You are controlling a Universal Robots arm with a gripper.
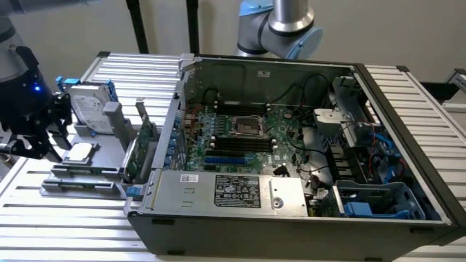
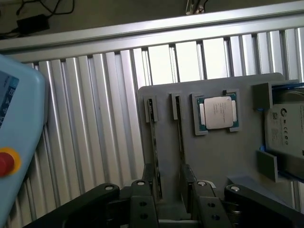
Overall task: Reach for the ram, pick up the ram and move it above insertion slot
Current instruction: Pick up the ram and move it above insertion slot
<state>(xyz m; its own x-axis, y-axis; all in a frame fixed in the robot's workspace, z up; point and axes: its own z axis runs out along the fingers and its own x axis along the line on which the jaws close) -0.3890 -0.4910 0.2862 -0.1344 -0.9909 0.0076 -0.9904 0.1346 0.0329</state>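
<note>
Two ram sticks stand on edge in the grey fixture (image 2: pixel 213 156), one (image 2: pixel 154 142) beside the other (image 2: pixel 179 135). My gripper (image 2: pixel 168 192) is open just above the near end of the fixture. Its dark fingers (image 2: pixel 145 187) stand on either side of the strip that holds both sticks, and I cannot tell which stick lies between them. In the exterior view the gripper (image 1: pixel 43 144) hangs at the far left over the fixture (image 1: pixel 80 183). The black memory slots (image 1: pixel 240 144) lie on the motherboard inside the open computer case (image 1: pixel 291 218).
On the fixture sit a CPU (image 2: pixel 218 111) and a hard drive (image 2: pixel 285 128). A green expansion card (image 1: pixel 139 144) stands between the fixture and the case wall. A light blue pendant with a red button (image 2: pixel 9 142) lies on the slatted table (image 2: pixel 95 118).
</note>
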